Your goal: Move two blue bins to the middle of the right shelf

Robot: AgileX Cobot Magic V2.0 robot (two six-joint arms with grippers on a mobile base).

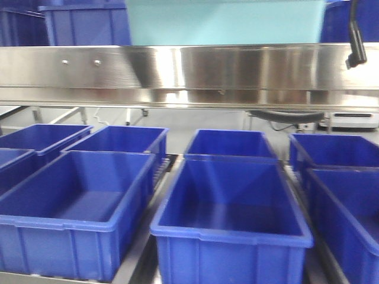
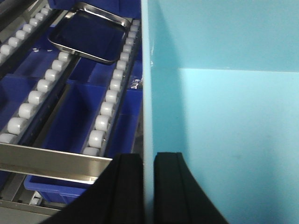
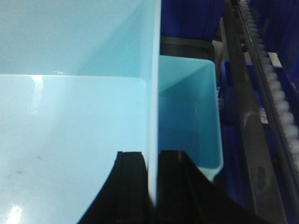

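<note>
EDGES: one thin wall of the pale blue bin is pinched in the left jaws, another wall in the right jaws | ROOM: white rollers lie left of the left jaws; a second pale blue bin sits just right of the right jaws | LOOK: smooth, plain, shiny | PLACE: seen above the steel shelf rail.

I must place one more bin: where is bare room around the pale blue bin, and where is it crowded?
Free: the bare roller lanes left of the held pale blue bin, between the steel tray and the steel crossbar. Crowded: its right side, where a second pale blue bin stands close, and underneath, dark blue bins packed side by side.
</note>
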